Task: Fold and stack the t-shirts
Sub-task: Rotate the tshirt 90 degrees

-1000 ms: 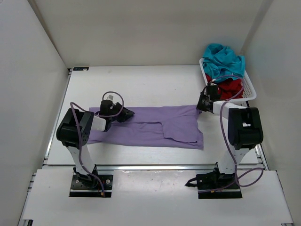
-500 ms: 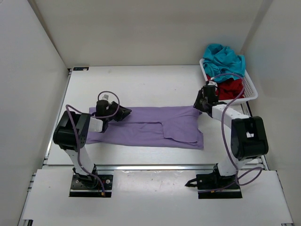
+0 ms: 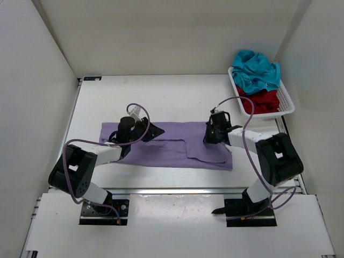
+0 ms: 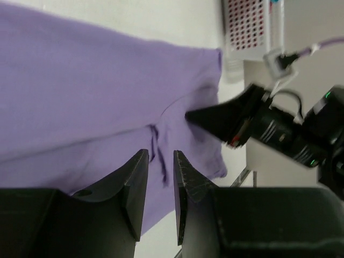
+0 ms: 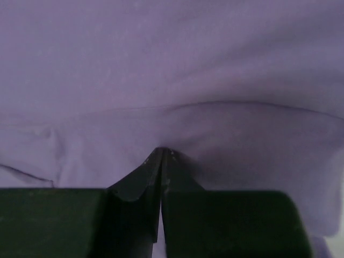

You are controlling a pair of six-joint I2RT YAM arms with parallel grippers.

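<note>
Over the lavender t-shirt [image 3: 173, 146], left tool [image 3: 158, 130] and right tool [image 3: 207, 138] reach inward.

top: fixed, high behind the arms [image 3: 102, 152], looking down on the whole table [image 3: 177, 97]
left wrist: low, near, faces along the shirt [image 4: 80, 80] toward the right gripper [image 4: 194, 115]
right wrist: very close on shirt
shared: shirt, all views

A white desk [image 3: 177, 97] fills the middle of the top view, boxed in by plain white walls [image 3: 161, 37]. A white perforated basket [image 3: 286, 103] sits at its upper right corner; the left wrist view shows it [image 4: 250, 24] along the top edge. A small dark mark [image 3: 91, 78], possibly a bracket, sits at the upper left corner.
</note>
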